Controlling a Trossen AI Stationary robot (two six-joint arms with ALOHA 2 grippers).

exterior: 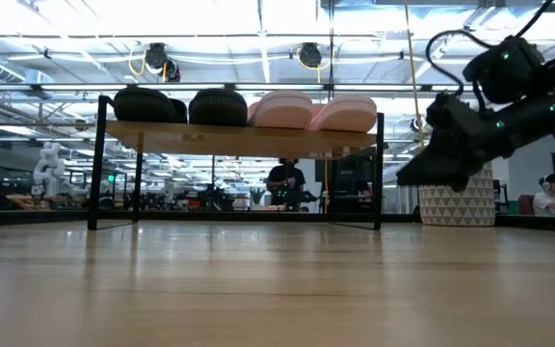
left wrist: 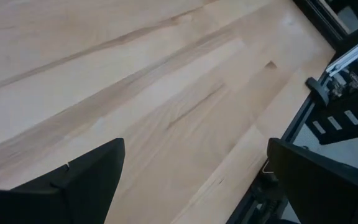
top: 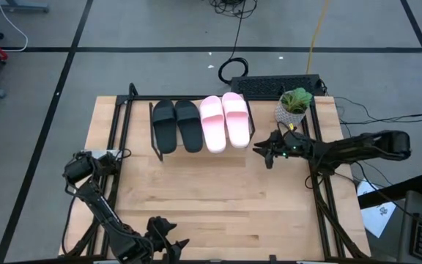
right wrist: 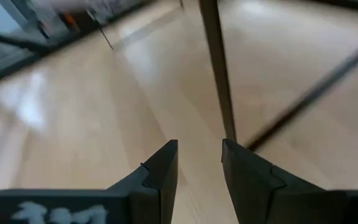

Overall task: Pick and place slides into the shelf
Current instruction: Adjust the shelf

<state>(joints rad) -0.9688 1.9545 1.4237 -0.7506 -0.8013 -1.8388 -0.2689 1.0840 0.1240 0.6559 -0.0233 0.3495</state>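
Black slides (top: 176,125), pink slides (top: 225,121) atop shelf (exterior: 239,139), right claw (top: 264,153) beside, seemingly empty

Four slides (top: 199,123) atop shelf (exterior: 239,139)

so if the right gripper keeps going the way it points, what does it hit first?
Probably the shelf: its thin black leg stands just ahead of the right gripper, which holds nothing. Depth is unclear, so it might slip past onto the bare tabletop.
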